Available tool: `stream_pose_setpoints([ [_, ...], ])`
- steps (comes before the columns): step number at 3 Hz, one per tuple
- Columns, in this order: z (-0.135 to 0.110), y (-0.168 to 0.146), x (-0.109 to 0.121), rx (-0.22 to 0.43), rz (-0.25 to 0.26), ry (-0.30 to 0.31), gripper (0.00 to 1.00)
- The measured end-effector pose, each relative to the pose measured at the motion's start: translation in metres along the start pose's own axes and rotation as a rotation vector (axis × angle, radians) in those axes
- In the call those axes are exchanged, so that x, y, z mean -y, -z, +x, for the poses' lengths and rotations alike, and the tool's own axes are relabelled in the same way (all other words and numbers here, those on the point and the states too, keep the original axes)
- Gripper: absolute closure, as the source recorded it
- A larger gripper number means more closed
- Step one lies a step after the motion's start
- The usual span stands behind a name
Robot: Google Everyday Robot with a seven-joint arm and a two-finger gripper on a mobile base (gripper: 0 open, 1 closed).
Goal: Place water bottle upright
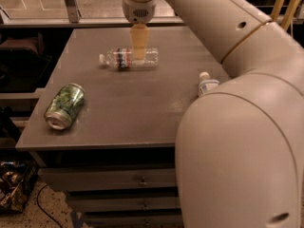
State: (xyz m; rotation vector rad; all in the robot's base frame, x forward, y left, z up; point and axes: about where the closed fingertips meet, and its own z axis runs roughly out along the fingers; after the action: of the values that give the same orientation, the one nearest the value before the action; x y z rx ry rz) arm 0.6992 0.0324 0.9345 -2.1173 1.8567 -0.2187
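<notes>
Grey worktop (142, 113) held the ribbed clear water bottle (124, 60) lying near its far edge, under the tool (139, 51), whose grip I could not tell. A green can (64, 106) lay near the left edge. The arm (237, 127) half hid a capped bottle (206, 83) at the right edge.

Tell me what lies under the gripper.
Under the gripper lies the water bottle, on its side on the table, cap pointing left. The gripper hides part of the bottle's body.

Clear water bottle (119, 60), lying flat (white cap), gripper (139, 51) over it
</notes>
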Motion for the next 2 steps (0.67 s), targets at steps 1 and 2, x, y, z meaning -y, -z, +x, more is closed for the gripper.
stream_pose_setpoints([
  [1, -0.006, -0.024, 0.012, -0.043, 0.002, -0.008, 0.0],
  [2, -0.006, -0.041, 0.019, -0.094, 0.014, -0.005, 0.0],
])
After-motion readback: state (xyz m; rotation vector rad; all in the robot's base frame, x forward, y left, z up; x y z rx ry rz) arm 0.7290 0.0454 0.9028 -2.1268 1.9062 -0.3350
